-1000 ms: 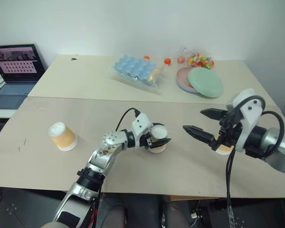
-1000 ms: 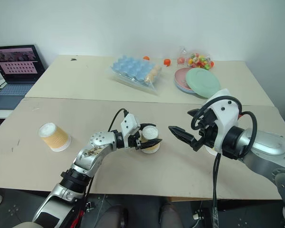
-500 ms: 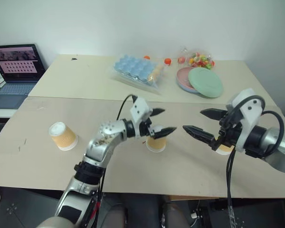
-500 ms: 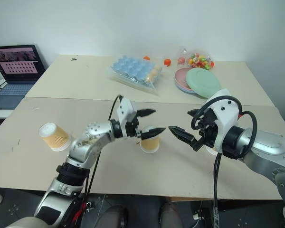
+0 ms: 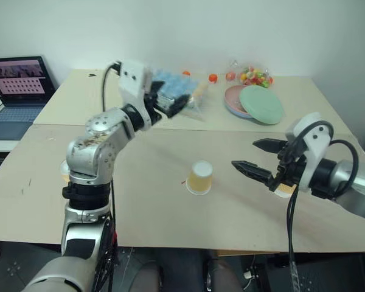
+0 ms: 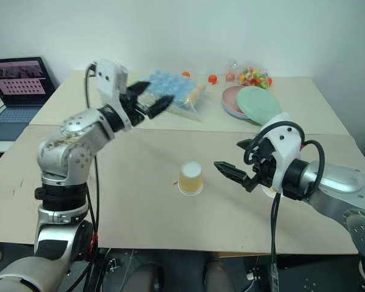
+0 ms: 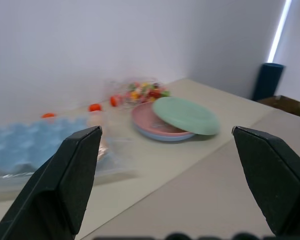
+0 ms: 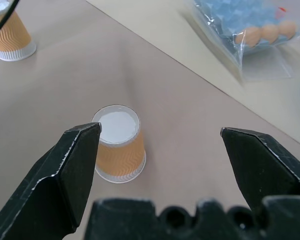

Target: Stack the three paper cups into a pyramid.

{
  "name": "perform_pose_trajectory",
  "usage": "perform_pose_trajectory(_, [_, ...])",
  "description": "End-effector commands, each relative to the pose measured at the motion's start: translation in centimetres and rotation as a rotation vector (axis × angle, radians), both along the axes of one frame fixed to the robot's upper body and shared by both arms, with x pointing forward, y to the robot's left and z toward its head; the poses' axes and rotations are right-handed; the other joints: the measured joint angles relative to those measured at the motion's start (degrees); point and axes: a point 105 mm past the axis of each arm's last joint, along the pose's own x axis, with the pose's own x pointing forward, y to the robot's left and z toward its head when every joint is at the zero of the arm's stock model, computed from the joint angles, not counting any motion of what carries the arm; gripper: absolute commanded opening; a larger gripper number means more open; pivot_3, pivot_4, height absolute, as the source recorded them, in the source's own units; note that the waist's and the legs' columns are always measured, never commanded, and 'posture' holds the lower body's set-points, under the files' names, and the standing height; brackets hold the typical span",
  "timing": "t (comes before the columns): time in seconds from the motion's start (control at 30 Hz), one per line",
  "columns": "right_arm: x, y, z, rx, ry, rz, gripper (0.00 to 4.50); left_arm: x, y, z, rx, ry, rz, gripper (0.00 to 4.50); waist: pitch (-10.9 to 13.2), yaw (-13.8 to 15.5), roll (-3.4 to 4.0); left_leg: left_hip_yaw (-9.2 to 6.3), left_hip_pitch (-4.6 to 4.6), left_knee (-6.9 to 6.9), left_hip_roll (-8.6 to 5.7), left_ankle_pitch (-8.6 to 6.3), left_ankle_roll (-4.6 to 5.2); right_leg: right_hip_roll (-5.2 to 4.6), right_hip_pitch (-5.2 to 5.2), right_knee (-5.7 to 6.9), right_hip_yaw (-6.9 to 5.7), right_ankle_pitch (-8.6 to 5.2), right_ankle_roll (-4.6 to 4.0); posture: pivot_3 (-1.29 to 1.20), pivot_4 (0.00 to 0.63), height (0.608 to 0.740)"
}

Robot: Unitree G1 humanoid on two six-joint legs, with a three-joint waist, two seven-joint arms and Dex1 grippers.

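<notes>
One paper cup stands mouth-down in the middle of the table, free of both grippers. A second paper cup stands mouth-down further left, mostly hidden behind my left arm in the eye views. Just a sliver of the third paper cup peeks out below my right hand. My left gripper is open and empty, held high above the table in front of the blue tray. To the right of the middle cup, my right gripper is also open and empty, pointing at the cup with a gap between them.
A bagged blue egg tray, stacked pink and green plates and a bag of coloured sweets lie at the back. A laptop sits on a side table at the far left.
My left gripper opened off the middle cup, then swung up and to the left, high above the table. The cup stays standing where it was. My right gripper has not moved.
</notes>
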Motion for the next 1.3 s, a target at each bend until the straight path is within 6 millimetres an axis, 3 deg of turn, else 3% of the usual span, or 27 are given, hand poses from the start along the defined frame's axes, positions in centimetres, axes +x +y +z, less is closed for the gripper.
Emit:
perform_pose_trajectory(0.03, [0.2, 0.5, 0.9, 0.014, -0.046, 0.036, 4.5, -1.2, 5.3, 2.4, -0.032, -0.102, 0.329, 4.45, 0.0, -0.24, 0.0, 0.02, 0.04, -0.03, -0.01, 0.0, 0.0, -0.01, 0.01, -0.01, 0.04, 0.0, -0.01, 0.0, 0.15, 0.736])
perform_pose_trajectory(0.13, [0.4, 0.7, 0.7, 0.019, -0.036, 0.053, 4.5, -2.1, 8.1, 0.2, -0.029, -0.044, 0.459, 4.45, -0.01, -0.47, 0.01, 0.08, 0.1, -0.11, -0.02, -0.01, 0.01, -0.02, 0.01, -0.02, 0.14, 0.18, -0.3, 0.0, 0.15, 0.736])
perform_pose_trajectory(0.27, [0.7, 1.3, 0.0, 0.023, -0.012, 0.091, 4.5, -5.4, 10.3, -3.6, 0.044, -0.023, 0.553, 4.45, 0.06, -0.64, -0.11, 0.08, 0.04, -0.09, -0.04, -0.01, 0.0, -0.03, -0.01, -0.03, 0.17, 0.2, -0.33, 0.0, 0.15, 0.736])
perform_pose_trajectory(0.37, [0.9, 1.6, -0.2, 0.026, -0.004, 0.108, 4.5, -7.2, 12.1, -5.3, 0.046, -0.009, 0.644, 4.45, 0.1, -0.65, -0.19, 0.08, 0.01, -0.09, -0.03, -0.02, -0.02, -0.05, -0.03, -0.03, 0.18, 0.2, -0.34, 0.0, 0.15, 0.736])
perform_pose_trajectory(0.6, [1.0, 1.7, -0.4, 0.023, 0.006, 0.131, 4.5, -9.3, 12.7, -6.7, 0.042, -0.032, 0.67, 4.45, 0.1, 0.29, -0.2, 0.07, 0.09, 0.0, -0.04, 0.0, -0.04, -0.01, 0.07, 0.01, 0.2, 0.21, -0.37, 0.0, 0.15, 0.736])
perform_pose_trajectory(0.73, [-0.1, 1.7, 0.5, 0.029, 0.017, 0.188, 4.5, -10.3, 13.7, -9.3, 0.045, 0.028, 0.703, 4.45, 0.1, 0.35, -0.2, 0.08, 0.1, -0.02, -0.04, 0.0, -0.04, 0.01, 0.06, 0.02, 0.22, 0.21, -0.39, 0.0, 0.15, 0.736])
perform_pose_trajectory(0.9, [-1.1, 1.4, 1.2, 0.036, 0.035, 0.232, 4.5, -11.1, 14.4, -10.8, 0.068, 0.058, 0.73, 4.45, 0.1, 0.51, -0.21, 0.07, 0.11, -0.01, -0.02, -0.01, -0.04, 0.02, 0.09, 0.02, 0.21, 0.23, -0.41, 0.0, 0.15, 0.736])
perform_pose_trajectory(1.07, [-1.0, 1.1, 1.2, 0.027, 0.042, 0.218, 4.5, -12.8, 16.3, -14.0, 0.1, 0.145, 0.823, 4.45, 0.1, 0.33, -0.21, 0.1, 0.13, -0.01, -0.01, -0.01, -0.04, 0.01, 0.09, 0.0, 0.23, 0.22, -0.4, 0.0, 0.15, 0.736])
perform_pose_trajectory(1.3, [-0.8, 1.3, 1.4, 0.024, 0.033, 0.22, 4.5, -13.1, 16.5, -15.9, 0.062, 0.172, 0.844, 4.45, 0.1, 0.76, -0.22, 0.11, 0.1, 0.04, 0.0, -0.01, -0.04, 0.02, 0.08, 0.01, 0.21, 0.11, -0.24, 0.0, 0.15, 0.736])
